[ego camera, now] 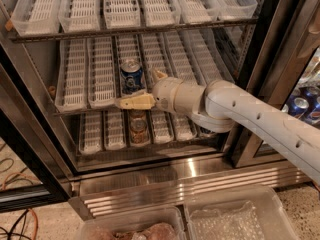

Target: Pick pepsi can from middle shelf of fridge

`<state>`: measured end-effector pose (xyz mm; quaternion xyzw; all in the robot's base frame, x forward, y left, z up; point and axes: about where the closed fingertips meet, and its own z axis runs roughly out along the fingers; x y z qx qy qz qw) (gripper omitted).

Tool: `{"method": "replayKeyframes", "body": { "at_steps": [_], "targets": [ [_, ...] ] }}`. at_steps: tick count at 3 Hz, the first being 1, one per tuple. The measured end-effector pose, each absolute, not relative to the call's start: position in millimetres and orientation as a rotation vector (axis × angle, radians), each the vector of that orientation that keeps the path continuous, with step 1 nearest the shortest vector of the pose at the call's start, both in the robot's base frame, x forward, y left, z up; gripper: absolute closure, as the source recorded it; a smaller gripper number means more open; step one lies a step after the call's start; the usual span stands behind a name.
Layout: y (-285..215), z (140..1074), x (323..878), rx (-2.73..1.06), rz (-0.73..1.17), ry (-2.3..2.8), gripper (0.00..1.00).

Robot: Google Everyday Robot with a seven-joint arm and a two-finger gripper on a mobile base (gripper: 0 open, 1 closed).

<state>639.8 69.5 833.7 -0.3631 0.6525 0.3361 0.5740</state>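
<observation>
The pepsi can (131,76), blue with a silver top, stands upright in a white lane tray on the middle shelf (75,79) of the fridge (150,171). My gripper (146,88) reaches in from the right on a white arm and is right at the can. One yellowish finger (134,102) lies in front of the can's base, and the other fingertip (159,74) shows just right of the can. The fingers are spread apart and hold nothing.
An orange-brown can (138,127) stands on the lower shelf below the gripper. The upper shelf (130,30) hangs close above. A dark door frame (270,69) stands at the right, with darker blue cans (301,106) beyond it. Clear plastic bins (235,216) sit on the floor in front.
</observation>
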Motion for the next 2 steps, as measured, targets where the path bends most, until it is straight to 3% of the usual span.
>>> {"method": "replayKeyframes", "body": {
  "at_steps": [2],
  "targets": [
    [81.8,827.6,638.8,-0.867,0.807,1.523,0.00]
  ]
}}
